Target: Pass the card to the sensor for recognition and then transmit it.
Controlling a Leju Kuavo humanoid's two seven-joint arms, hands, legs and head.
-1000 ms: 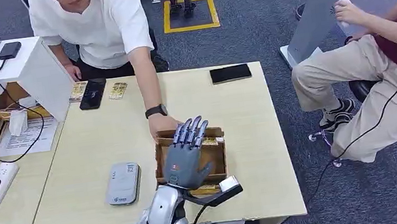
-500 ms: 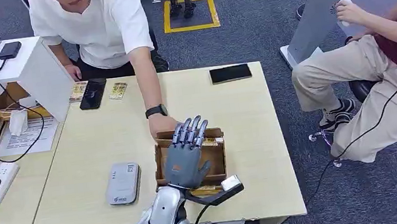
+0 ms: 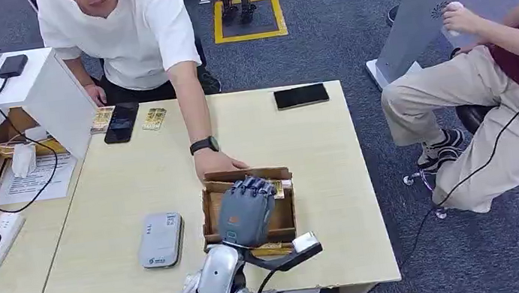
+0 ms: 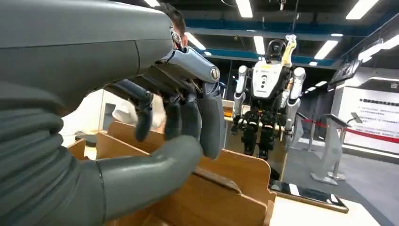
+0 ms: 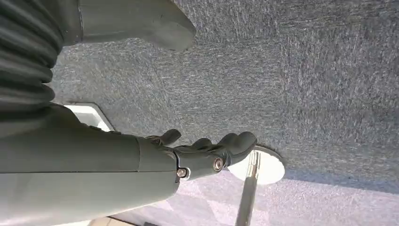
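From the head view, the left hand (image 3: 247,210) hangs over the open wooden box (image 3: 211,207) near the front edge of the pale tabletop (image 3: 321,176), its fingers curled downward into the box; whether they touch a card cannot be told. A yellowish card (image 3: 279,185) lies inside the box along its far wall, just beside the fingertips, and another card (image 3: 270,248) lies at the box's near edge. The grey card sensor (image 3: 160,240) lies flat on the tabletop to the left of the box, apart from it. A person in a white shirt rests a hand (image 3: 215,162) on the far rim of the box. In the left wrist view, the left hand (image 4: 179,117) has its dark fingers (image 4: 210,122) bent down over the box wall (image 4: 235,172) with the thumb below them, and nothing plainly held between. In the right wrist view, the right hand (image 5: 202,153) hangs over grey carpet (image 5: 306,84), fingers loosely curled and holding nothing.
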